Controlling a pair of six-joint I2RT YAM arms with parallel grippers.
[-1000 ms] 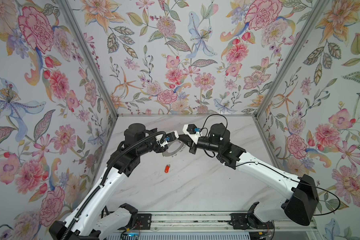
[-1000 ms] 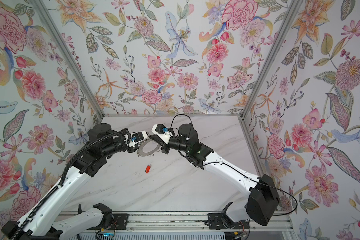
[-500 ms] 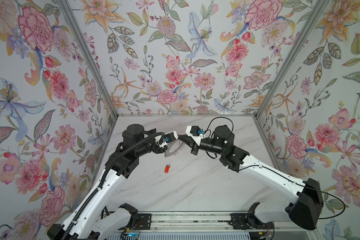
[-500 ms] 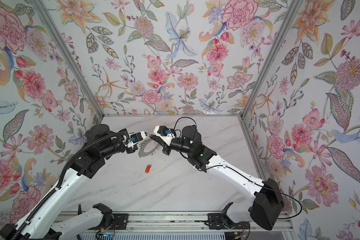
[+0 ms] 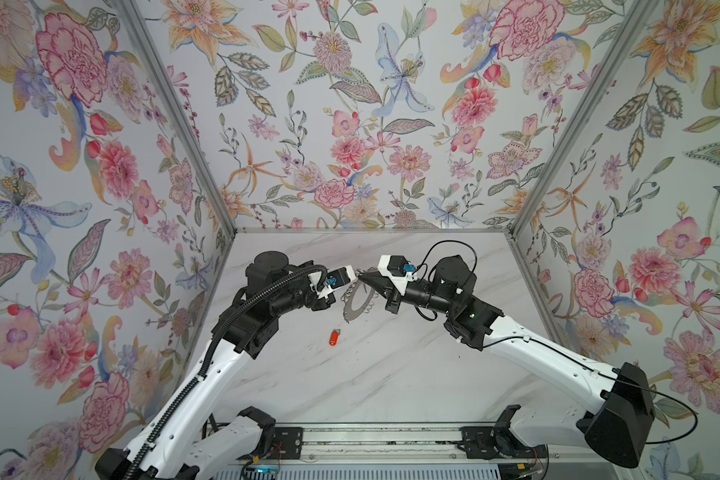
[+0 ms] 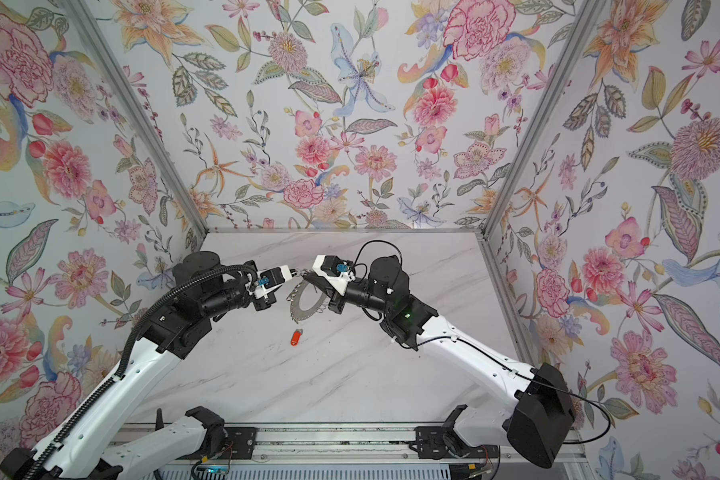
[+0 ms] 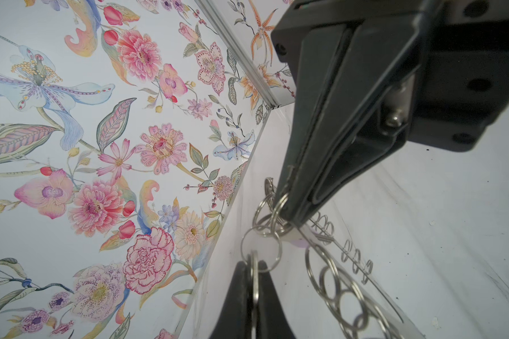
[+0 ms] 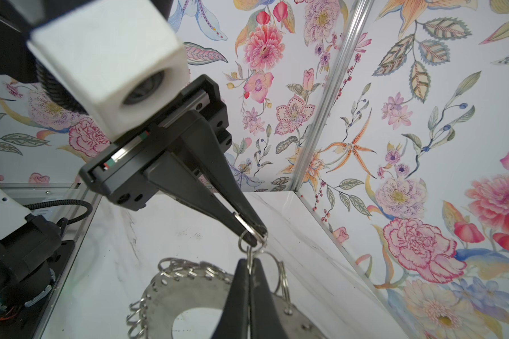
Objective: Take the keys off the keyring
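Over the far half of the desk (image 5: 391, 374), left fingers (image 8: 227, 205) and right fingers (image 8: 235, 296) stay clamped tip to tip on small wire loops (image 7: 272, 220), keyring (image 8: 159, 302) tilted beneath them; right arm (image 5: 537, 353) has swung slightly outward, orange fob (image 5: 334, 337) unmoved.

Lighting is bright, even and diffuse; only faint, soft-edged shadows are cast on the marble table (image 5: 350, 374). Both top views are rendered sharp. Wrist views are bowed at the edges, and the keyring (image 7: 340, 289) and left gripper (image 7: 252, 265) are blurred close to the lens.
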